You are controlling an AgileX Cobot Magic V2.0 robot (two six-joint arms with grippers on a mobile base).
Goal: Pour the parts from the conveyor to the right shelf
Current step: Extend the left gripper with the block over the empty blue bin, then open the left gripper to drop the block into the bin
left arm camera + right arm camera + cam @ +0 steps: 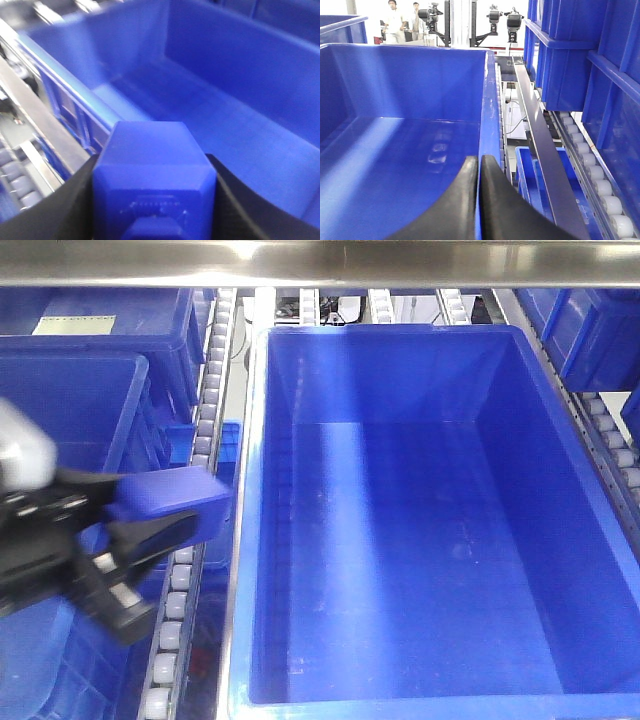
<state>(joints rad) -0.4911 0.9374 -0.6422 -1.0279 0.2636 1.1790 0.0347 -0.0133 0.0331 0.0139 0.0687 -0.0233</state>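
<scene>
My left gripper point(150, 525) is shut on a small royal-blue block point(168, 502) and holds it above the white roller track point(207, 410), just left of the left rim of a large blue bin point(248, 490) on the steel shelf point(320, 260). In the left wrist view the block point(152, 150) fills the space between my black fingers point(60, 210), with the bin's inside point(225, 75) beyond it. My right gripper point(479, 170) is shut and empty over the bin's right rim point(490, 100). The conveyor is in view.
More blue bins stand at the left point(70, 410) and top right point(590, 330). A steel rail point(535, 130), rollers point(595, 180) and a lower small blue bin point(527, 170) lie right of the big bin. People point(395, 20) and camera stands are in the background.
</scene>
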